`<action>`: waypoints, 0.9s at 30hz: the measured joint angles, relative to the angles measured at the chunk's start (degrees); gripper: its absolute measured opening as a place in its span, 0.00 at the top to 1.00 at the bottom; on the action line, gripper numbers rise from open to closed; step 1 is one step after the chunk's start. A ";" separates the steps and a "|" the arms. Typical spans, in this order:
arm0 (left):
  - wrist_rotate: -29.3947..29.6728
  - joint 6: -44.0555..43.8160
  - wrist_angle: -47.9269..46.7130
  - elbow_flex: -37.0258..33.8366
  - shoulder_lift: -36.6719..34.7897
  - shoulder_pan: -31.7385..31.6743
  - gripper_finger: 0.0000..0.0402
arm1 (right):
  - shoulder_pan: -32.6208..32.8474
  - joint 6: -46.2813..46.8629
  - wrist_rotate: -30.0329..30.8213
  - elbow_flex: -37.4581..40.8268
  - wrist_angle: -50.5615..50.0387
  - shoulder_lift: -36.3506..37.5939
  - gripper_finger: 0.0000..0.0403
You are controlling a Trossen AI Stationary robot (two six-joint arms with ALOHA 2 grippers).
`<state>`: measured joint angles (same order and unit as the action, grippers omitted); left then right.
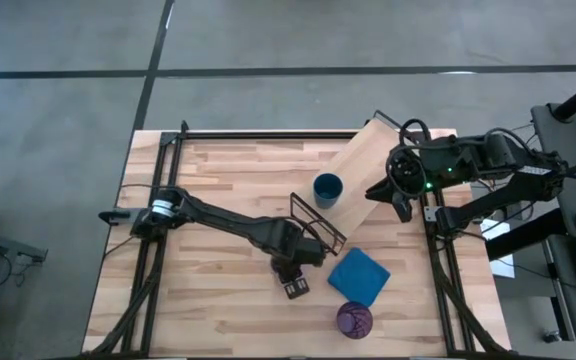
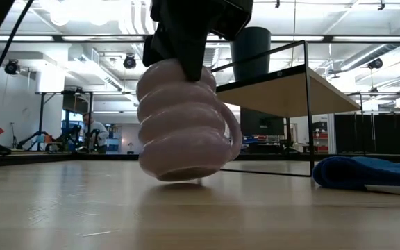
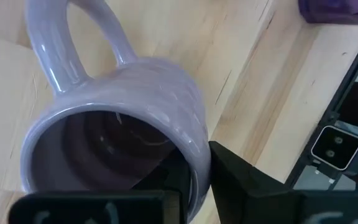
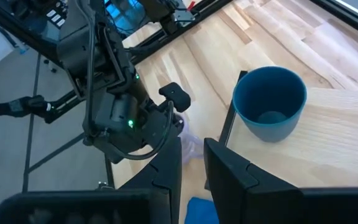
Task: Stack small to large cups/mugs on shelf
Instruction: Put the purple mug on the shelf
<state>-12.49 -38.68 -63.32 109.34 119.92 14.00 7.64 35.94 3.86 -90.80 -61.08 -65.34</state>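
Observation:
The pale lavender mug (image 2: 182, 121) is in my left gripper (image 1: 293, 268), which is shut on it near the table's middle, by the shelf's near end. The small dark blue cup (image 1: 328, 188) stands upright on the light-wood shelf (image 1: 363, 160). It also shows in the right wrist view (image 4: 270, 102). The dark purple tumbler (image 1: 354, 320) stands on the table near the front edge. My right gripper (image 1: 398, 203) hovers over the shelf's right side, empty, with a narrow gap between its fingers (image 4: 166, 168). My left gripper holds the mug by its rim wall (image 3: 197, 163), on the side away from the handle (image 3: 73, 50). One finger is inside the mug and one finger (image 3: 247, 186) is outside. The fingers come from above. The mug hangs tilted, with its base (image 2: 179, 177) at the tabletop; whether it touches, I cannot tell.
A flat blue cloth (image 1: 358, 275) lies between the shelf's near end and the tumbler. The shelf's black wire frame (image 1: 318, 225) stands right beside my left gripper. Bare tabletop lies to the left and near left.

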 joint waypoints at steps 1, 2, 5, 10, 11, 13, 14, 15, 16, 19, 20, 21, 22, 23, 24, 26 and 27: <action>0.00 0.00 0.13 -0.07 0.00 0.00 0.91 | 0.00 0.00 0.00 0.00 0.00 0.02 0.84; 0.02 -0.01 0.15 -0.13 0.00 0.00 0.91 | 0.00 -0.02 0.00 0.00 0.00 0.04 0.84; 0.29 -0.02 0.19 -0.17 0.00 0.00 0.91 | 0.00 -0.04 0.00 0.00 0.00 0.03 0.84; 0.83 -0.04 0.60 -0.20 -0.02 0.00 0.90 | 0.00 -0.09 -0.03 0.00 0.00 0.04 0.84; 0.92 -0.06 0.91 -0.22 -0.02 0.00 0.90 | 0.00 -0.13 -0.41 0.00 0.00 0.04 0.84; 1.01 -0.06 1.74 -0.24 -0.02 0.00 0.90 | 0.00 -0.20 -2.03 0.00 0.02 0.04 0.84; 1.04 -0.05 1.94 -0.24 -0.02 0.00 0.90 | 0.00 -0.20 -2.46 0.00 0.02 0.04 0.84; 1.27 -0.05 1.92 -0.24 -0.02 0.00 0.90 | 0.00 -0.22 -2.76 0.00 0.02 0.04 0.84; 1.80 -0.07 1.92 -0.26 -0.04 0.02 0.90 | 0.02 -0.20 -2.80 0.00 0.02 0.04 0.84; 2.29 -0.07 2.37 -0.93 -0.13 0.04 0.90 | 0.02 -0.17 -2.80 0.00 0.02 0.04 0.84; 2.29 -0.07 2.68 -1.25 -0.15 0.04 0.90 | 0.00 -0.17 -2.80 0.00 0.02 0.04 0.84; 2.29 -0.07 3.16 -1.68 -0.17 0.04 0.90 | 0.00 -0.18 -2.80 0.00 0.02 0.04 0.84; 2.28 -0.09 3.58 -2.08 -0.20 0.04 0.90 | 0.00 -0.17 -2.80 0.00 0.02 0.04 0.84; 2.27 -0.07 3.99 -2.55 -0.20 0.04 0.90 | 0.00 -0.17 -2.80 0.00 0.03 0.04 0.84; 2.23 -0.08 4.51 -3.18 -0.20 0.05 0.90 | 0.01 -0.05 -2.80 0.00 0.02 0.04 0.84; 2.16 -0.13 5.58 -4.27 -0.20 0.07 0.90 | 0.01 -0.02 -2.80 0.00 0.04 0.04 0.84; 2.10 -0.20 5.84 -4.51 -0.20 0.04 0.90 | 0.01 -0.02 -2.80 0.00 0.04 0.04 0.84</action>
<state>-10.39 -38.88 -57.48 104.83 119.72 14.04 7.65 35.92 1.06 -90.80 -61.04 -65.30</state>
